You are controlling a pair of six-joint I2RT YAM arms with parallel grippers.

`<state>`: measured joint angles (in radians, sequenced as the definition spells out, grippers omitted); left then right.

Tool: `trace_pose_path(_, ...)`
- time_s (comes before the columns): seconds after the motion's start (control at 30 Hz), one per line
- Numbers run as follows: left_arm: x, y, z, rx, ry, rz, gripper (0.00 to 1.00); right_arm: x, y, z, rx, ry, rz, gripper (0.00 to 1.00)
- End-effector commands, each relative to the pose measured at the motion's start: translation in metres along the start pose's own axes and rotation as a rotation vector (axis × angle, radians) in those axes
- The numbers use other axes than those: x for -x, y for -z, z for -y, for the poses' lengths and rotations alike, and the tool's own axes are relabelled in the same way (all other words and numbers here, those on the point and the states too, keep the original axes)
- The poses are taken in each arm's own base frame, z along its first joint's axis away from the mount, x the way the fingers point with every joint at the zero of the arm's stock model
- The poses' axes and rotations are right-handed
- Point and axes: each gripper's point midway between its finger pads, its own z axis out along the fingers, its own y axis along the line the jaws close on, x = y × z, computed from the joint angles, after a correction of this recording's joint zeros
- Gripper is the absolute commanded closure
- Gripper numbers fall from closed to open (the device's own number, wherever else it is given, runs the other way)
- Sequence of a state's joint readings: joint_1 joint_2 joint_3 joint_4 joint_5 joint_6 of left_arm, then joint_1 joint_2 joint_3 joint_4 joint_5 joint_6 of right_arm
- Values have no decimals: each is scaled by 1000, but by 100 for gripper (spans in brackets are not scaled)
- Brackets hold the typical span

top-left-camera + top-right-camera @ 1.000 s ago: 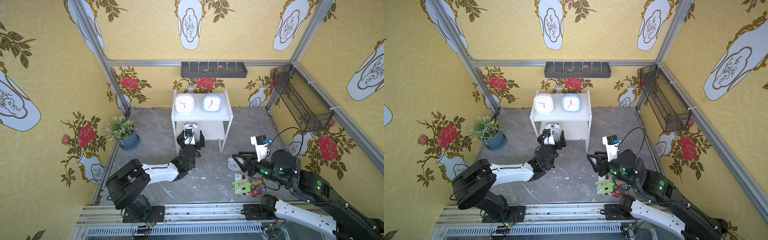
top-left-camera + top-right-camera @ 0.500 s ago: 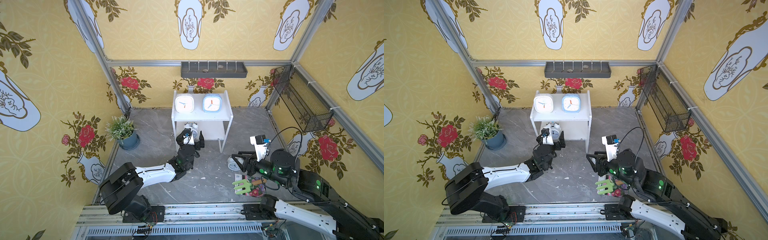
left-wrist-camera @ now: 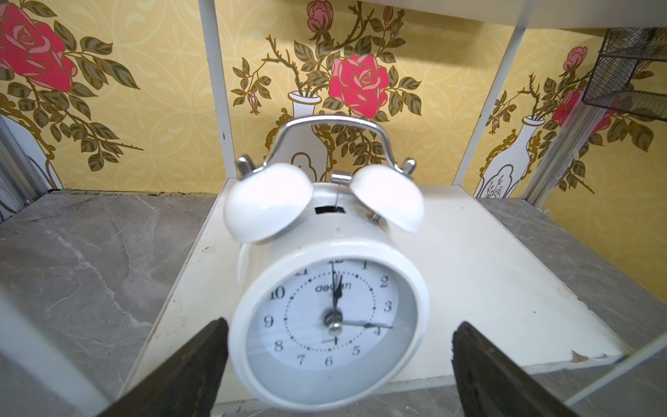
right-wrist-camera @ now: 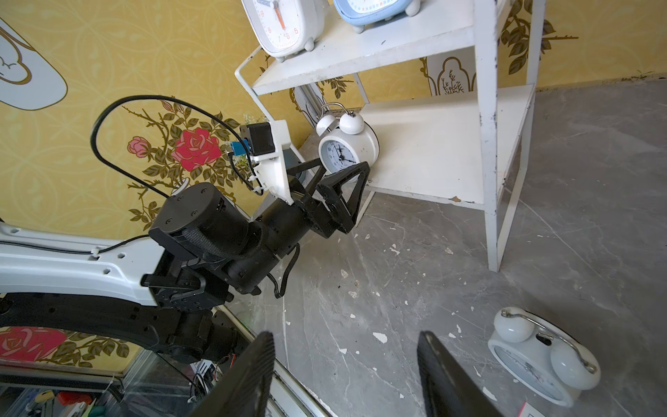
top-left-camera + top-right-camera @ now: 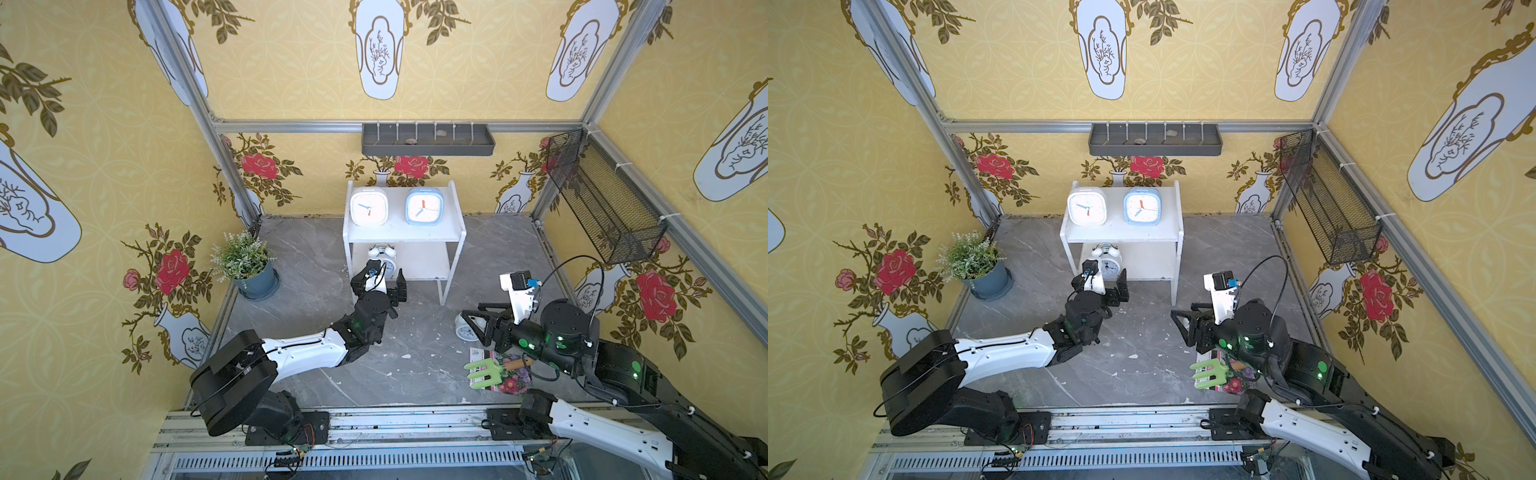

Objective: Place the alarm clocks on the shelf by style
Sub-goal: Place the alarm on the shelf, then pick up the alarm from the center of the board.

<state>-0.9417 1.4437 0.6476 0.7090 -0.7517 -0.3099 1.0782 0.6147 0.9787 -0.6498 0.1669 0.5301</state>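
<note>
- Just in front of the left pincer, a round white metal clock with two bells on top stands upright on the low board of the small white two-board shelf. Its face is turned to the pincer.
- The left pincer is wide open. Its two black fingers sit one on each side of the clock's front and do not squeeze it. One finger is very close to the rim; it is not clear if it touches.
- Above the left pincer, on the top board, a white clock shaped like a soft square and a light blue clock of the same shape stand side by side.
- The right pincer hangs over the grey stone floor, well apart from the shelf. Its jaws are apart, with nothing between them.
- Just beside the right pincer, a second round white clock with two bells stands upright on the floor.
- Behind that pincer, under the arm, lies a green toy fork.
</note>
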Motion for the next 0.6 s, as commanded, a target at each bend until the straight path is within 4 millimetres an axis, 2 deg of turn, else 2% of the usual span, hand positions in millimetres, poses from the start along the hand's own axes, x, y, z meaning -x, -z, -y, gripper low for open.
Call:
trace_pose_path(0.0, -7, 4, -7, 11, 12, -18, 1, 14, 4, -5, 19, -8, 54, 32)
trace_pose_path(0.13, -10, 12, -9, -11, 13, -33, 1, 15, 7, -3, 12, -10, 64, 28)
trace_pose_path(0.27, -9, 24, -1, -53, -19, -48, 1, 14, 6, 1, -9, -11, 65, 25)
trace_pose_path(0.37, -16, 37, 2, -93, -36, -64, 1, 12, 2, 6, -46, -13, 52, 25)
trace_pose_path(0.5, -29, 58, 1, -170, -46, -147, 1, 2, -9, 27, -192, -27, -13, 25)
trace_pose_path(0.57, -36, 70, -13, -144, -57, -211, 1, -8, -18, 36, -260, -26, -74, 27)
